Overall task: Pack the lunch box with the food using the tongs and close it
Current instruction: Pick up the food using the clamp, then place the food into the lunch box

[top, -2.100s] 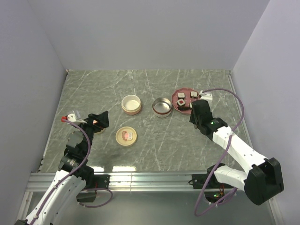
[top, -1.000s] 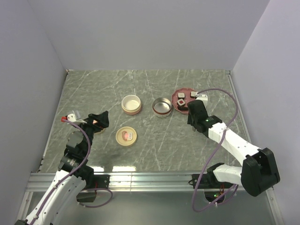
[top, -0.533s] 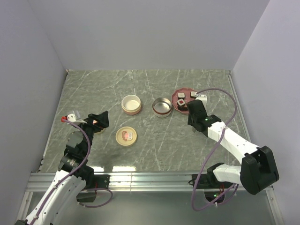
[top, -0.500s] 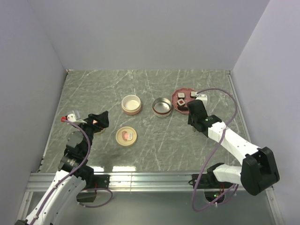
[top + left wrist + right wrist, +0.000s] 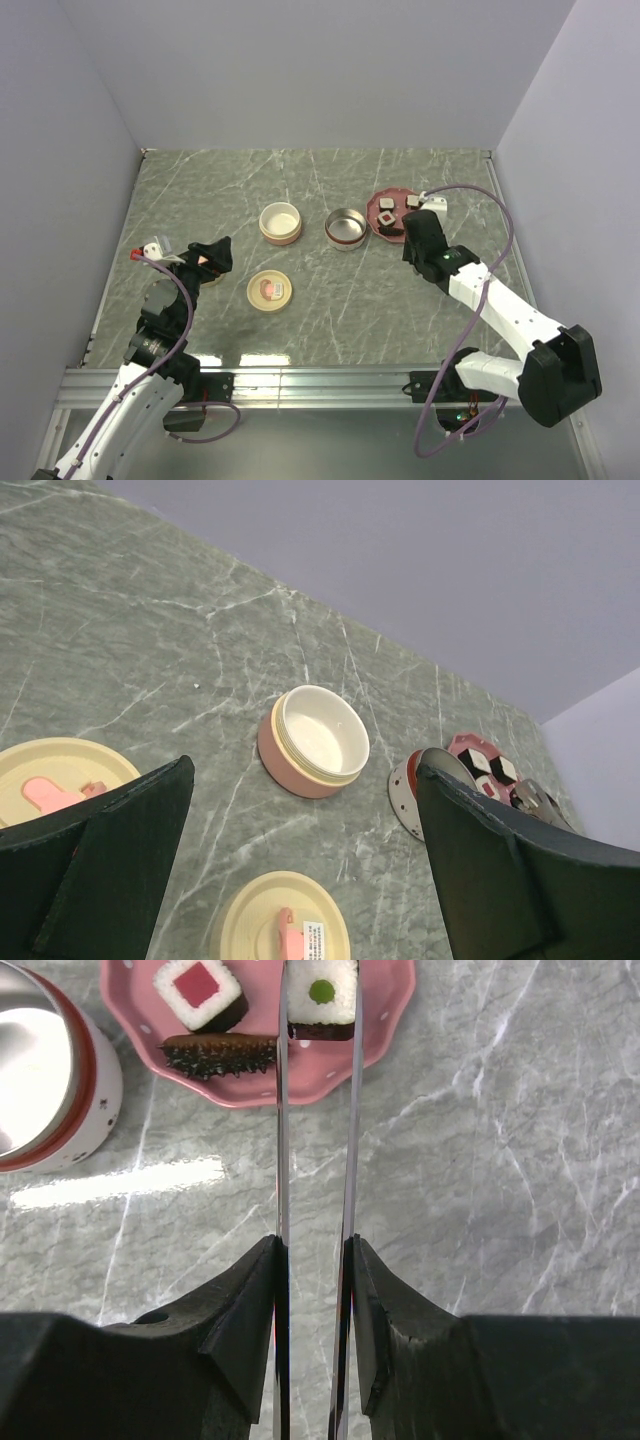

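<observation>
My right gripper is shut on the tongs, one thin arm against each finger. The tong tips reach the pink plate and stand on either side of a white food piece with a green centre. A red-centred piece and a dark spiky piece lie beside it. From above, the right gripper sits at the plate's near edge. The lunch box stands open: a pink bowl and a steel-lined bowl. My left gripper is open and holds nothing.
A cream lid with a pink emblem lies in front of the pink bowl. A second cream lid lies under my left gripper. Grey walls close the table on three sides, and the plate is near the right wall.
My right gripper has stayed at the plate and its jaws have kept their grip on the tongs. The left arm has stayed still.
</observation>
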You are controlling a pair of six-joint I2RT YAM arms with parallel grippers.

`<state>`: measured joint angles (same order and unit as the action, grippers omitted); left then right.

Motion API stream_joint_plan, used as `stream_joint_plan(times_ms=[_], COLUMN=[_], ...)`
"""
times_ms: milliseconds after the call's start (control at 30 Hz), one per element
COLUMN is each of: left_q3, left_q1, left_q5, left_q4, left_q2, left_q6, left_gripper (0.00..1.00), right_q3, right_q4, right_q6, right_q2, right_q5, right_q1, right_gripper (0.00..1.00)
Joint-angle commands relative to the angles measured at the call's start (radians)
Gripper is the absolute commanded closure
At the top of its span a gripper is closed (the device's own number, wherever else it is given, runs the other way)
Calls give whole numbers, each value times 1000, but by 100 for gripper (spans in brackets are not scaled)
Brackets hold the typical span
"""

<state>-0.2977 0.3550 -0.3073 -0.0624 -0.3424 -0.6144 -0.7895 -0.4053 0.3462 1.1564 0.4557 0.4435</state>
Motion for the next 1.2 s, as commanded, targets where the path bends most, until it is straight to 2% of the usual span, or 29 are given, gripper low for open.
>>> stream_joint_plan(times_ms=[0,267,467,967,1167], left_q3=[0,2,0,-1,-1], left_q1=[2,2,2,2,2], left_q5=[4,8,14,17,13], left_q4=[-22,-27,-31,-37,-31], left_q2=[-1,-10,-9,-40,-35], left_q6=[-4,-4,-4,2,1], left_gripper=[1,0,1,0,0], right_q3=[-34,-51,-53,-123,-129], right_q4=[42,33,59,79,91], right_q6=[-10,-18,-21,-4,0], right_q2=[-57,-132,-96,-43,6], right_q5=[37,60,67,138,123], right_q1=[23,80,132,353,371], right_gripper=[100,100,100,100,100])
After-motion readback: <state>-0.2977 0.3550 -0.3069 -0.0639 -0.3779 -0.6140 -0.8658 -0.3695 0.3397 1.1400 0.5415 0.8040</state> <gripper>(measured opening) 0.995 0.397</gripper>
